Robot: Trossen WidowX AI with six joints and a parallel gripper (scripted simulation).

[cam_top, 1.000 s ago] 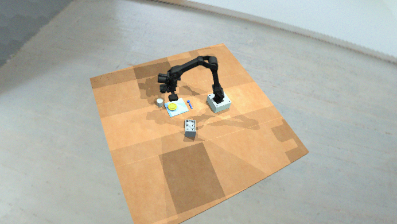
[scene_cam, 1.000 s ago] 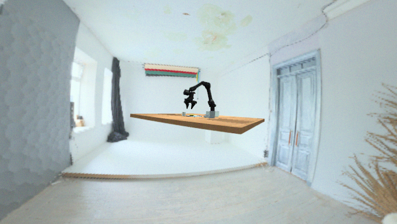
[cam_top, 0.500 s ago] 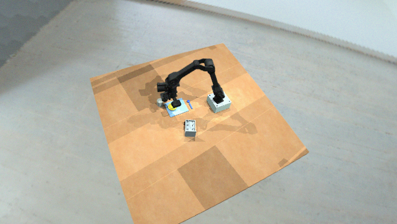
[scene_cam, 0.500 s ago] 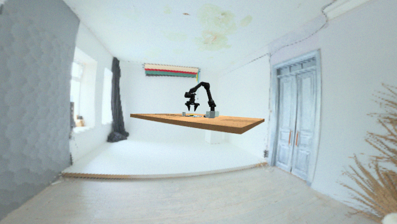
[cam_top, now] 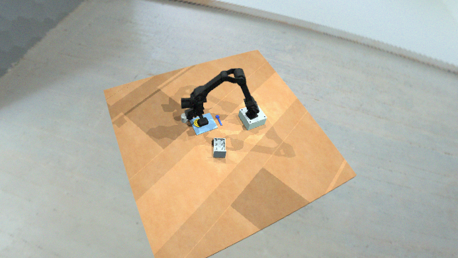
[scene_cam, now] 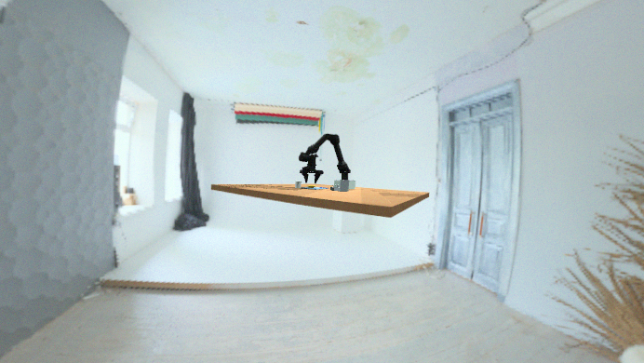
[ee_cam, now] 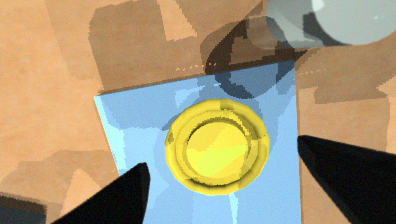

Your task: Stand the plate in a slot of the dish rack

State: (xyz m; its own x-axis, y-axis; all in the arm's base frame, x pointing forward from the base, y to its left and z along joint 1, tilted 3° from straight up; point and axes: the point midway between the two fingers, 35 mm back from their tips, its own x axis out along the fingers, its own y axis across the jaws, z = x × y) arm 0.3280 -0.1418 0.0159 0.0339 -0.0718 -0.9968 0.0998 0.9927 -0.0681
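Note:
A small yellow plate [ee_cam: 217,146] [cam_top: 196,123] lies flat on a light blue mat [ee_cam: 132,120] [cam_top: 210,127]. My gripper [ee_cam: 222,156] [cam_top: 198,120] [scene_cam: 311,177] is open and empty. It hangs right above the plate, one finger on each side of it, not touching. The grey dish rack [cam_top: 219,147] stands apart on the table, nearer the front, with its slots facing up.
A pale cup [ee_cam: 345,20] [cam_top: 184,118] [scene_cam: 298,184] stands just off the mat's far corner. A blue spoon [cam_top: 218,119] lies beside the mat, toward the arm's white base [cam_top: 253,119] [scene_cam: 344,185]. The wooden table [cam_top: 198,185] [scene_cam: 363,202] spreads wide around them.

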